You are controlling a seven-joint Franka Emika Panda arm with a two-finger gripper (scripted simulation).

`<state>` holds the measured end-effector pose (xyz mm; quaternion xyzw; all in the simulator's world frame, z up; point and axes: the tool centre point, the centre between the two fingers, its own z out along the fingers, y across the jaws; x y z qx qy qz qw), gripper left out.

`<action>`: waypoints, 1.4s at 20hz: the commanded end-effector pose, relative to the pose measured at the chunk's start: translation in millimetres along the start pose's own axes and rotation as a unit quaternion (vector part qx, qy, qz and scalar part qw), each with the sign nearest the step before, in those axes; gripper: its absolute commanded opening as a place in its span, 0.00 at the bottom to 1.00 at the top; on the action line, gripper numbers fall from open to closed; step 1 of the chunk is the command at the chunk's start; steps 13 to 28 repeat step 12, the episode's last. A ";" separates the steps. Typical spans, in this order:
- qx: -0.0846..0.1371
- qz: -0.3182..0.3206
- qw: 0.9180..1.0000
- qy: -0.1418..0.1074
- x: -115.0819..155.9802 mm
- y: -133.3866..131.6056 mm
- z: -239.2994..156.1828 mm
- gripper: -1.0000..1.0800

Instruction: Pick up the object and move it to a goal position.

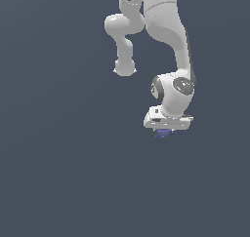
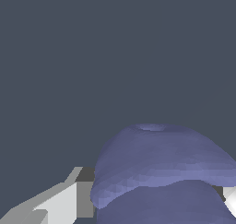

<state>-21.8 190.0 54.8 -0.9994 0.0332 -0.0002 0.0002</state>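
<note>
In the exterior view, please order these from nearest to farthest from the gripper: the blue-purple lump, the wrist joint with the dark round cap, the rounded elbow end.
1. Blue-purple lump, directly under the gripper.
2. Wrist joint, just above it.
3. Elbow end, higher, toward the exterior view's left.

Blue-purple lump [image 2: 161, 168] between claw fingers [image 2: 60, 202]

The object [image 1: 163, 132] directly beneath the gripper [image 1: 166, 128], between its jaws, right of centre.
</note>
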 end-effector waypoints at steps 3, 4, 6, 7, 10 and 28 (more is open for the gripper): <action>0.000 0.001 1.000 0.000 7.3 -20.2 -0.9 0.00; 0.000 0.001 1.000 0.000 8.4 -23.2 -1.0 0.00; 0.000 0.001 1.000 0.000 10.1 -27.8 -1.2 0.00; 0.000 0.001 1.000 0.000 10.8 -29.4 -1.3 0.00; 0.000 0.001 1.000 0.000 12.0 -31.5 -1.4 0.00; 0.000 0.001 1.000 0.000 12.2 -30.9 -1.4 0.00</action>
